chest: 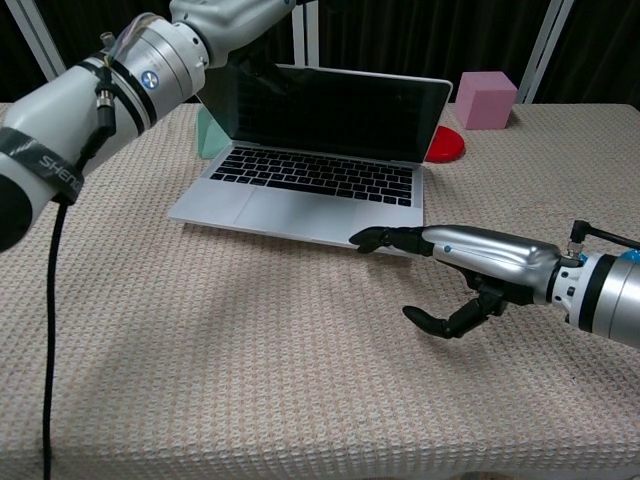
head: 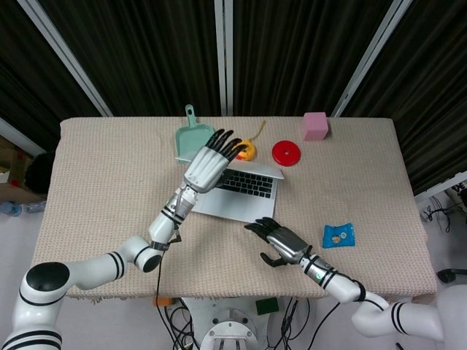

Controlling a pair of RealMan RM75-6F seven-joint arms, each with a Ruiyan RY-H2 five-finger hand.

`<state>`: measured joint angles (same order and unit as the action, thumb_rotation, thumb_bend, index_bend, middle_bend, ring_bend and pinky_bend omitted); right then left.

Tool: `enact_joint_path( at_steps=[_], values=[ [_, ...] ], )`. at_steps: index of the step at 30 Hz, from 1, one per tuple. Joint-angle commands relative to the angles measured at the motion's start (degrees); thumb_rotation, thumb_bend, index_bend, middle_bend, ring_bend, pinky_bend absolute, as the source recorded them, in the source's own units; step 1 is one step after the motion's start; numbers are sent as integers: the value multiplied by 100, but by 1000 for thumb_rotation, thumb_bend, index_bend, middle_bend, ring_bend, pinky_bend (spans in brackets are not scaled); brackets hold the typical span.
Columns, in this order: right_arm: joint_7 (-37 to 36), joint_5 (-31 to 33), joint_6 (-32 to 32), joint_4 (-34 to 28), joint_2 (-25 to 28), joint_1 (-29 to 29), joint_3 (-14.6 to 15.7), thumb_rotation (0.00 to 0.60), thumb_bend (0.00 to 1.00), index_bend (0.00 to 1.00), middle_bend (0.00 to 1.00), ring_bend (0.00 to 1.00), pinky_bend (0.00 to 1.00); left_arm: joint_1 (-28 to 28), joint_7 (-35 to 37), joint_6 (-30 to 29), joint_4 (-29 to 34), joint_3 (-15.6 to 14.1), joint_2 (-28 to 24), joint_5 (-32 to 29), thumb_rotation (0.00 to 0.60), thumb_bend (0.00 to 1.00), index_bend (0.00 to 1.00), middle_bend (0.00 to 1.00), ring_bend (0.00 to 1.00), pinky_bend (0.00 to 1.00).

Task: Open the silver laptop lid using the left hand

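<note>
The silver laptop (head: 244, 184) lies mid-table with its lid raised about upright; the chest view shows its dark screen (chest: 335, 110) and keyboard. My left hand (head: 209, 162) is at the lid's top left corner with fingers stretched out and apart, resting against the upper edge. In the chest view the left hand (chest: 225, 15) is mostly cut off by the frame top. My right hand (chest: 470, 262) hovers low in front of the laptop, fingers extended, fingertips (chest: 368, 240) at the front edge of the base, nothing in it.
Behind the laptop lie a green dustpan (head: 193, 138), a yellow tape measure (head: 248, 151), a red disc (head: 286, 153) and a pink cube (head: 315, 125). A blue packet (head: 338, 235) lies to the right of my right hand.
</note>
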<state>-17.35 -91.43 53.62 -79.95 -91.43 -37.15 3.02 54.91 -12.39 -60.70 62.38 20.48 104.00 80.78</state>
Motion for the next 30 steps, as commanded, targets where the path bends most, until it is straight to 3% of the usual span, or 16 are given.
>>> enact_joint_path(
  at_steps=[1, 30],
  values=[
    [-26, 7, 8, 8, 2, -2, -2, 600, 526, 0, 57, 0, 0, 108, -59, 99, -81, 75, -32, -125, 600, 737, 188, 181, 66, 97],
    [-72, 184, -161, 73, -52, -126, -101, 600, 545, 0, 57, 0, 0, 1302, -351, 1289, -1614, 730, 224, -1709, 600, 735, 185, 182, 66, 96]
  ],
)
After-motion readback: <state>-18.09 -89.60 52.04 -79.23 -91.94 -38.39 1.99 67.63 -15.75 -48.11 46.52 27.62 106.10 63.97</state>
